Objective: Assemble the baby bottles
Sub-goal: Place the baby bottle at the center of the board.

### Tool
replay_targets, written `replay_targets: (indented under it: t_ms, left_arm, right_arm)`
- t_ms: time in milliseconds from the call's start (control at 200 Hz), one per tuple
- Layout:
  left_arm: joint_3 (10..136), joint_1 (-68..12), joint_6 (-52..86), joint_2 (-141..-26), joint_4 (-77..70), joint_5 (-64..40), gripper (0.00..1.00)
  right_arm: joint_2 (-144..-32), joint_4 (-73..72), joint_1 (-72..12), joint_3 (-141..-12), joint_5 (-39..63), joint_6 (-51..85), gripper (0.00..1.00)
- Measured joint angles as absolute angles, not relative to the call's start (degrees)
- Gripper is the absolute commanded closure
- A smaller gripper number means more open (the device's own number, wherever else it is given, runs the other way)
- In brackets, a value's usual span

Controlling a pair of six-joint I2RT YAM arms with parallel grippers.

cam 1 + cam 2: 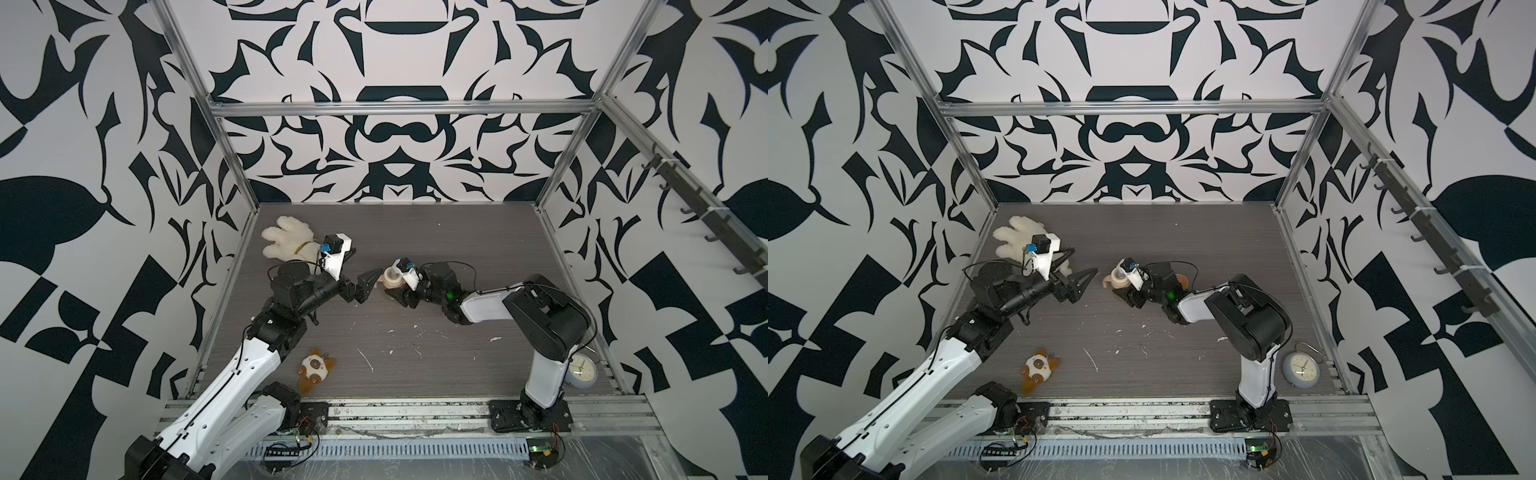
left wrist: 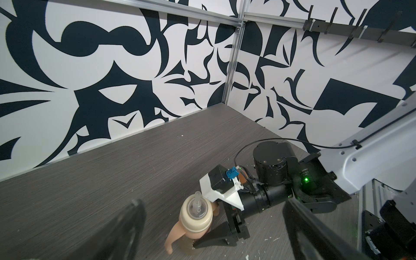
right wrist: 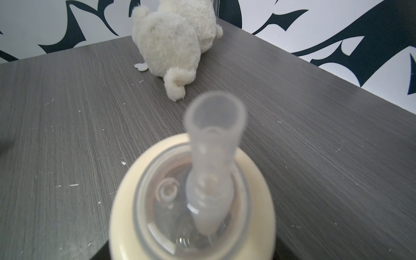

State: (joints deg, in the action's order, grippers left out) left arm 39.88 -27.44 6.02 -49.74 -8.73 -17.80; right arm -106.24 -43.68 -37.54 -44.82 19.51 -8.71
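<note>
Our right claw (image 1: 394,291) is closed partway around the baby bottle (image 1: 392,279), gripping it low down and holding it roughly upright over the grey wood-grain tabletop (image 1: 415,232). Above its jaws sit the peach two-handle ring (image 2: 174,234) and the cream round collar (image 2: 195,221) with its thin translucent spout (image 3: 213,139). The clear amber bottle body (image 2: 189,246) is mostly hidden between the jaws.

Our left claw (image 1: 368,286) stands wide and empty. The bottle is just ahead of its tips, nearer the far jaw, and we see no contact.

We judge that the collar is on and only the cap remains. What looks like the peach dome cap (image 1: 1181,279) lies behind our right claw's wrist, well apart from the left claw. To do this step well, we should hold the bottle firm and vertical. The cap should come down centred over the spout so that it does not bend it, then be pressed squarely until it seats. The white plush toy (image 1: 286,241) behind the left claw is best avoided.
</note>
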Motion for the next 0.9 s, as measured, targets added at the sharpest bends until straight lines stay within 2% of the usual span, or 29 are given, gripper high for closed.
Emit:
replay_targets:
  t_ms: [55, 75, 105, 120, 220, 250, 330, 690, 900]
  left_arm:
    - [39.9, -27.4, 6.0, -49.7, -8.7, -17.8, 0.01]
    - [39.9, -27.4, 6.0, -49.7, -8.7, -17.8, 0.01]
    - [39.9, -27.4, 6.0, -49.8, -8.7, -17.8, 0.01]
    - [39.9, -27.4, 6.0, -49.8, -8.7, -17.8, 0.01]
    - [40.1, -27.4, 5.9, -50.0, -8.3, -17.8, 0.01]
    - [40.3, -27.4, 5.8, -50.1, -8.0, -17.8, 0.01]
    - [40.9, -27.4, 5.5, -50.2, -7.5, -17.8, 0.01]
    - [42.1, -27.4, 5.1, -50.1, -6.8, -17.6, 0.01]
    - [42.5, -27.4, 5.1, -50.1, -5.4, -17.6, 0.01]
  right_arm:
    - [-106.2, -44.2, -37.7, -44.6, 19.0, -8.5, 0.42]
    - [-106.2, -44.3, -37.8, -44.5, 18.9, -8.5, 0.33]
    - [-106.2, -44.5, -37.9, -44.4, 18.6, -8.4, 0.28]
    - [-106.1, -44.5, -37.9, -44.4, 18.5, -8.3, 0.22]
    - [-105.7, -44.6, -38.1, -43.8, 17.8, -7.7, 0.15]
    - [-105.5, -44.6, -38.2, -43.6, 17.6, -7.7, 0.04]
    - [-104.4, -44.6, -38.3, -43.0, 17.0, -7.4, 0.01]
    - [-97.3, -43.3, -38.3, -39.7, 13.9, -5.8, 0.01]
    - [-82.5, -33.4, -40.0, -31.2, 8.8, -2.9, 0.01]
